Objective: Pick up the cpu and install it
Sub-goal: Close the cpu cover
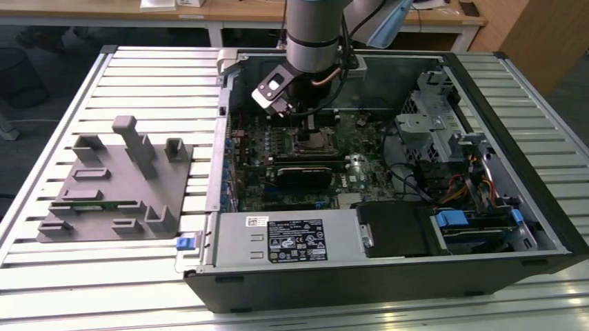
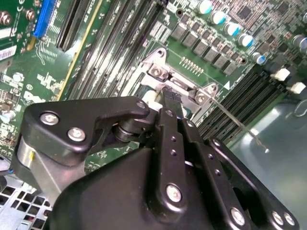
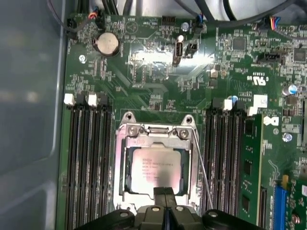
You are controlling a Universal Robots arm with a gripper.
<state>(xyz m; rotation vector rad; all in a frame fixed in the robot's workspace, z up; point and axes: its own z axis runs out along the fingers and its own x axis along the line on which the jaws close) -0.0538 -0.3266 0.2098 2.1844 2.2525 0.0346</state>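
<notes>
**Over the socket: cpu lying in its seat, fingers pinched shut at its edge**

From the exterior view, the arm reaches down into the open computer case. The gripper hangs over the middle of the motherboard. The grey tray sits well apart on the slatted table, toward the exterior view's left.

First wrist view is the good one. The cpu lies flat inside the socket frame. It's a square chip with a brushed silvery lid and a thin darker rim. The frame is bright stamped metal, and the lever is a thin wire rod running along one side. The gripper has both fingers pressed together with nothing between them, tips at the chip's edge. Whether they're touching it or just above it, I honestly can't tell.

Second wrist view shows a matte black linkage with shiny screw heads. The gripper is closed, down at the frame, and the chip is mostly hidden behind it.

My take on doing this bit well: keep any contact light and straight down, with no sideways drag. That lid looks hard and slick, so I reckon it would skate in its seat rather than give. I'd also want it level on all four sides.
</notes>
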